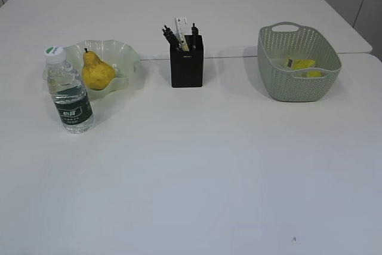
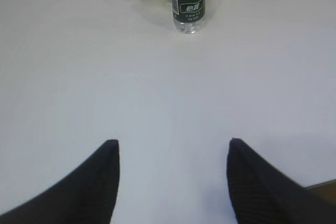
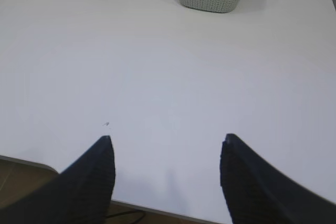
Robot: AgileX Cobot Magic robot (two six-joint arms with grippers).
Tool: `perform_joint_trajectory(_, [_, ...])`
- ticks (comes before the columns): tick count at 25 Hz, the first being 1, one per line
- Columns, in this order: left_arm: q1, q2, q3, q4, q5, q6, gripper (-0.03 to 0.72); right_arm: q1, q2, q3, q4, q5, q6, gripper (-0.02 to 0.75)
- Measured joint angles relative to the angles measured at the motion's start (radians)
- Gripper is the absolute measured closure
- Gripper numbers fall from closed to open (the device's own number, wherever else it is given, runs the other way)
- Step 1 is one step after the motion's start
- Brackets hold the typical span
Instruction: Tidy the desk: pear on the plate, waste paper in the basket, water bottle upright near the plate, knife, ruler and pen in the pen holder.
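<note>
Nearest to us are the two grippers. The left gripper [image 2: 170,182] has its two dark fingers spread wide and holds nothing. The right gripper [image 3: 165,179] is the same, wide and with nothing in it. Both hang over bare white table [image 1: 197,183], well apart from all the things. It looks like they are pulled back because the job is done.

Going farther out, at about ten o'clock from the middle of the table, the water bottle [image 1: 68,92] stands up straight on its flat bottom with its white cap on top. It is just beside the plate [image 1: 122,52], a bit in front of it. The pear [image 1: 97,71] sits in the plate, so the wavy rim can stop it from rolling off.

At about twelve o'clock stands the black pen holder [image 1: 186,63]. Pens and a clear ruler [image 1: 181,29] stick up out of it, leaning on its walls. I cannot tell which one is the knife.

At about two o'clock is the basket [image 1: 296,67]. The yellow waste paper [image 1: 300,64] lies down inside it.

Everything seems to be in its place.
</note>
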Motion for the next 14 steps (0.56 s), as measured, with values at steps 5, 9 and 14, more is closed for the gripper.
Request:
perform_joint_trajectory(5, [0.0, 0.0, 0.0, 0.0, 0.0, 0.0, 0.24, 0.0, 0.0, 0.0, 0.0, 0.0, 0.0, 0.241])
perform_joint_trajectory(9, [0.0, 0.0, 0.0, 0.0, 0.0, 0.0, 0.241, 0.0, 0.0, 0.0, 0.0, 0.0, 0.0, 0.241])
perform_joint_trajectory(14, [0.0, 0.0, 0.0, 0.0, 0.0, 0.0, 0.257, 0.0, 0.0, 0.0, 0.0, 0.0, 0.0, 0.241])
